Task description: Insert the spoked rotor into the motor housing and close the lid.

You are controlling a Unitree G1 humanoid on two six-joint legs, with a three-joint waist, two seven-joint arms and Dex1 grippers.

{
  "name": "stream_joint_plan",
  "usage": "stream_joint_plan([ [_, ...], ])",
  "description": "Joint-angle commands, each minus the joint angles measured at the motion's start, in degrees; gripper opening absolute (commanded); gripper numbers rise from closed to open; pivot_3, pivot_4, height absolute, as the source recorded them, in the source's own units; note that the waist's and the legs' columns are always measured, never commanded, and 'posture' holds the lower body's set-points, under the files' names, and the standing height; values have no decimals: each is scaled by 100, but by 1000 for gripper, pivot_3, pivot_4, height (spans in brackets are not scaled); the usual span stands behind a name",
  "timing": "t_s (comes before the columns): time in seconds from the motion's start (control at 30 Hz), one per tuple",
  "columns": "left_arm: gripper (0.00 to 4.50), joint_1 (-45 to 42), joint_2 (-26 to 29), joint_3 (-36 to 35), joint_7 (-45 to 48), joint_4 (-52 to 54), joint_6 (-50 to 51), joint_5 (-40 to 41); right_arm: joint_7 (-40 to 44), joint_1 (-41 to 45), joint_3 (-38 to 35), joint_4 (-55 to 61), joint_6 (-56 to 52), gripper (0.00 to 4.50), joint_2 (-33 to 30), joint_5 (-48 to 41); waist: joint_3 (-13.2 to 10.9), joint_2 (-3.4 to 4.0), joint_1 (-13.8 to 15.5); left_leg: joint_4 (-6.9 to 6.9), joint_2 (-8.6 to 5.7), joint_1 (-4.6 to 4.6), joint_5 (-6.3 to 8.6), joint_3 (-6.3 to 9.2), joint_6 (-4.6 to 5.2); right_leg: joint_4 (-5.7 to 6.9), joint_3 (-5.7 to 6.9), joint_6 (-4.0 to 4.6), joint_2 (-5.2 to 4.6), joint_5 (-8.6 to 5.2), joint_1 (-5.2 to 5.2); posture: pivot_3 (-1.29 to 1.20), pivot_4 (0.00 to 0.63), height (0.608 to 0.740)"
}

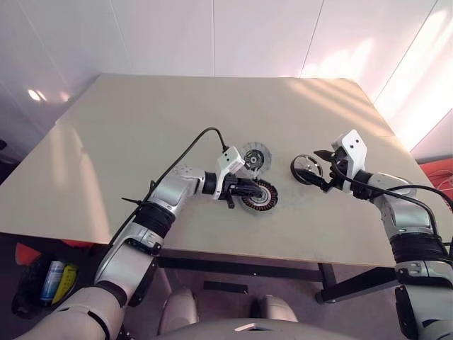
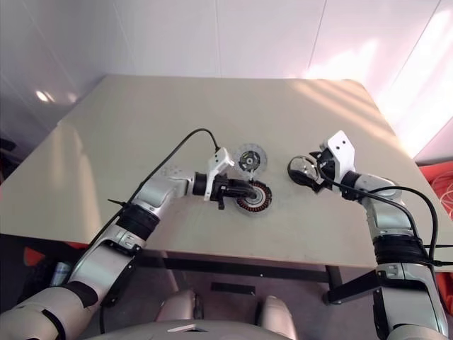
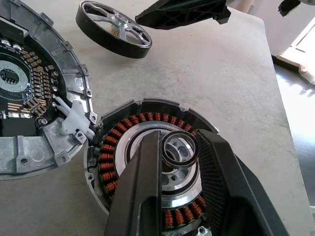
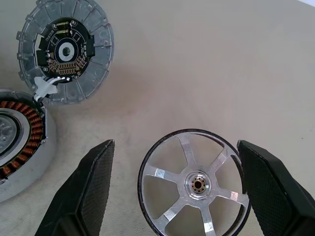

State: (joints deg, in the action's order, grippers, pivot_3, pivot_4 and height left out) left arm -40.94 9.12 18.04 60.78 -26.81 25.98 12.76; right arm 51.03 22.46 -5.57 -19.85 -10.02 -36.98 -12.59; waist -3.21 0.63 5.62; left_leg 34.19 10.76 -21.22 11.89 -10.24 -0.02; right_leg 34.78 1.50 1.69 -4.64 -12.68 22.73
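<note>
Beige worktop carries all three motor parts near its middle, toward the front edge.

Motor housing: lies flat, open side up; ring of copper windings around a silver hub.

Lid: flipped open, lying flat just behind the housing and joined to its edge by a small white link. Its inner face is up, with a dark circuit board at the centre.

Spoked rotor: on the worktop to the right of the housing, apart from it, spoked face up, not yet inserted.

Left gripper: over the housing, fingers narrowly parted on either side of the silver hub ring; whether they pinch it, cannot tell.

Right gripper: fingers spread wide, one on each side of the rotor, neither pressing on the rim.
</note>
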Motion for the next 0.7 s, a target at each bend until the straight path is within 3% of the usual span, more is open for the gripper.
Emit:
stream_joint_plan([
  [0.03, 706, -216, -44, -2, 68, -97, -266, -115, -51, 0, -182, 270, 113, 4500, -6, -134, 0, 0, 4, 0, 0, 0, 0, 0, 0, 0, 0, 0, 0, 0, 0, 0, 0, 740],
  [0.7, 706, -321, -349, -22, 82, -550, -544, -420, -129, -40, -184, 308, 130, 4500, 16, -176, -1, -1, 6, 0, 0, 0, 1, 0, -1, 0, 0, 0, -1, 0, -1, 0, 0, 740],
])
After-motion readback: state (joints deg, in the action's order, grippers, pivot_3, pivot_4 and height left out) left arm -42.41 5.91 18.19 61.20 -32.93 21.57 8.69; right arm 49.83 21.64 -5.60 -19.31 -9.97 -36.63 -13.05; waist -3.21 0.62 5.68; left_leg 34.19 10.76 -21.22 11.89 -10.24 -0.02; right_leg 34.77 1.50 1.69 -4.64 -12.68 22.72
